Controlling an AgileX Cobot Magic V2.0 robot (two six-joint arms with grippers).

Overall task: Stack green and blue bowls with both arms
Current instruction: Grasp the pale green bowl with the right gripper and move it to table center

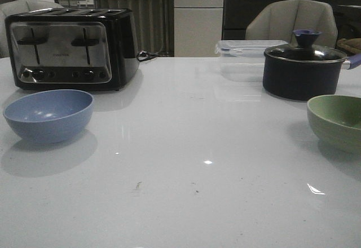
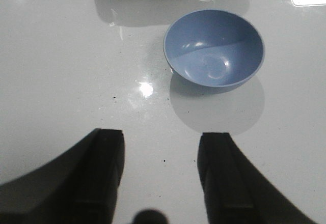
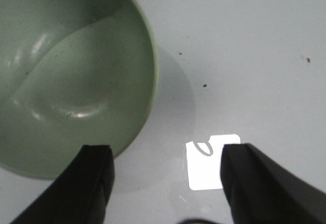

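The dusty blue bowl (image 1: 48, 114) stands upright and empty on the white table at the left, in front of the toaster. It also shows in the left wrist view (image 2: 214, 48), well ahead of my left gripper (image 2: 160, 147), which is open and empty above the table. The pale green bowl (image 1: 337, 121) stands upright at the right edge of the front view. In the right wrist view the green bowl (image 3: 66, 71) lies close under my right gripper (image 3: 165, 155), which is open and empty, with one finger (image 3: 94, 178) over the bowl's rim. Neither arm shows in the front view.
A black and chrome toaster (image 1: 70, 48) stands at the back left. A dark lidded pot (image 1: 303, 67) stands at the back right, behind the green bowl, with a clear plastic container (image 1: 248, 53) beside it. Chairs stand beyond the table's far edge.
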